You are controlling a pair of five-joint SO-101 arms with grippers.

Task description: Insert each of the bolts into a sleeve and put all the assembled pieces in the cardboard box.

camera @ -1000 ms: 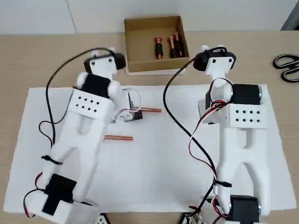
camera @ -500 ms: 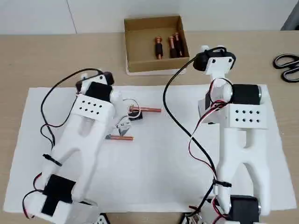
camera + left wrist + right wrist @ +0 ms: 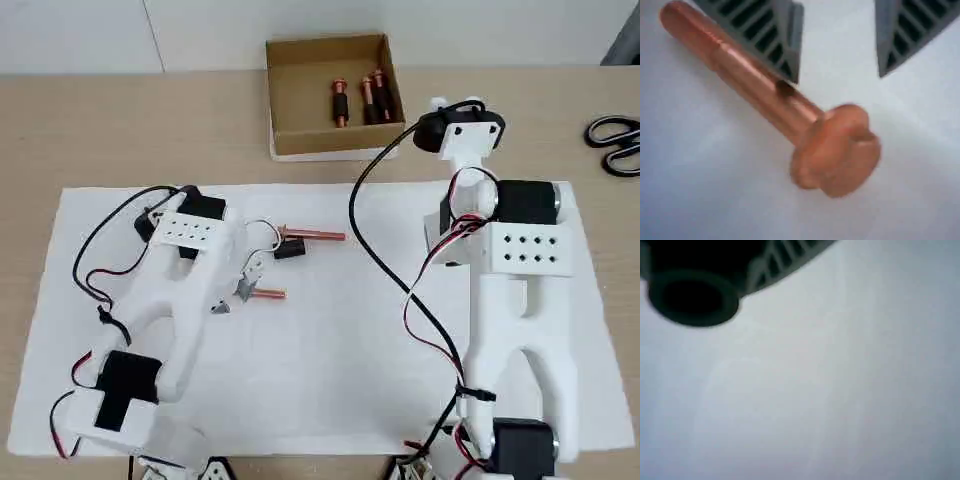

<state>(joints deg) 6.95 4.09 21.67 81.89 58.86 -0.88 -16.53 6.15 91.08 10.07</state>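
Observation:
A copper bolt [image 3: 790, 105] lies flat on the white mat, its flanged head pointing away from my left gripper [image 3: 837, 75]. That gripper is open: one grey finger [image 3: 765, 35] overlaps the shank and the other stands off to the side. From above, the left gripper [image 3: 235, 293] sits at the end of this bolt [image 3: 268, 294]. A second bolt [image 3: 312, 235] lies farther back beside a black sleeve [image 3: 290, 250]. My right gripper is shut on another black sleeve [image 3: 692, 300], held just above the mat. The cardboard box [image 3: 300, 60] holds three assembled pieces [image 3: 360, 98].
The white mat [image 3: 340, 350] covers the table's middle, with open room between the arms. The right arm [image 3: 500, 250] stands over the mat's right side. Black scissors [image 3: 615, 135] lie at the far right on the wooden table.
The left arm has drawn back from the far bolt and sleeve toward the near side. Its open gripper now sits at the nearer bolt. The right arm has not moved.

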